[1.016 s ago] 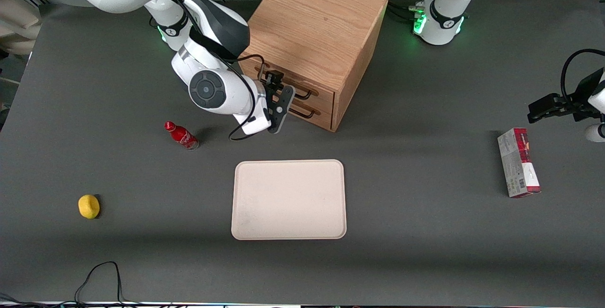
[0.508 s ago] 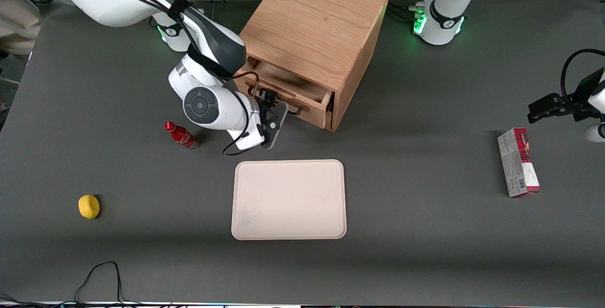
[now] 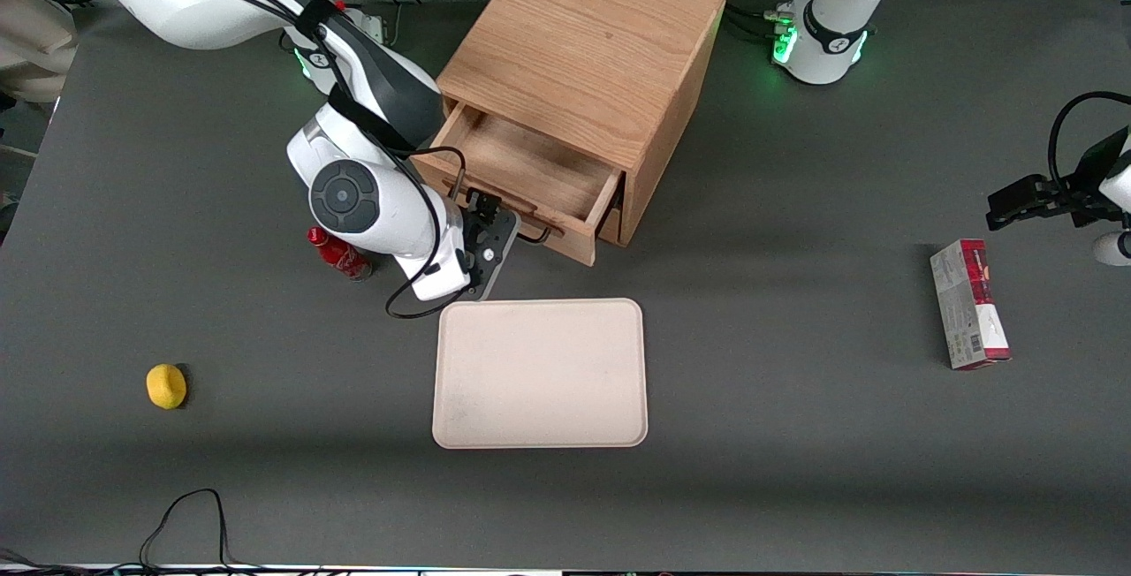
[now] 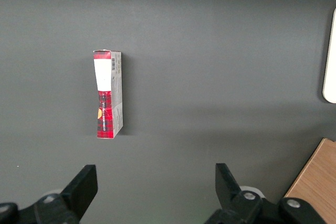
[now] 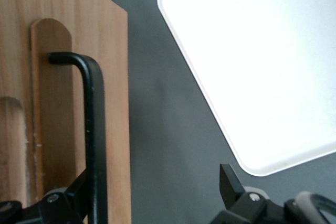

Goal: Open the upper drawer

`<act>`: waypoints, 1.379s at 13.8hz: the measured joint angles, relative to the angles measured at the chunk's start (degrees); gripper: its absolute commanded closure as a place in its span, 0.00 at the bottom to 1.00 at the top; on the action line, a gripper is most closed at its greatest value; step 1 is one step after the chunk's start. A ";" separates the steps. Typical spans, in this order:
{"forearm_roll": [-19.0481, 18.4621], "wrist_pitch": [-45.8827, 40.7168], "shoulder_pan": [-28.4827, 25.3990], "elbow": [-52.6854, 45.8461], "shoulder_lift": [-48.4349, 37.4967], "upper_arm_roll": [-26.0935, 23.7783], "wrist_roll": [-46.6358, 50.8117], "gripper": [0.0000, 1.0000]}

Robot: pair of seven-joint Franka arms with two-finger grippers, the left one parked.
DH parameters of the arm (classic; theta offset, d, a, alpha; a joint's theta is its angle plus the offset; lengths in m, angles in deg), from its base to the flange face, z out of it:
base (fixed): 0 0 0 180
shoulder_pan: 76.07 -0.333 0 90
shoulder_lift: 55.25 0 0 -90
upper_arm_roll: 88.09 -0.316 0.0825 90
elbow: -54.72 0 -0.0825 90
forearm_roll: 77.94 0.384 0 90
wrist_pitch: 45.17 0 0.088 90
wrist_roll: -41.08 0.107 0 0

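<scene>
oak-grained upper drawer (image 3: 530, 187) stands pulled well out of the cabinet (image 3: 588, 55), its shallow box empty. end effector (image 3: 484, 231) sits at the drawer front, at the working arm's end of the black handle (image 3: 517, 227). right wrist view shows the handle bar (image 5: 94, 129) running against one finger (image 5: 79, 192), the other finger (image 5: 228, 179) well apart from it: fingers spread, not pinching the bar. that view also catches the white tray (image 5: 257, 61) corner, close to the drawer front (image 5: 63, 103). front view alone shows the open box; the lower drawer is hidden beneath it. fingertips visible in wrist view.
</scene>
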 measured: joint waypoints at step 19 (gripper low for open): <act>-0.28 -2.85 0.09 -10.57 0.48 8.35 -0.14 0.00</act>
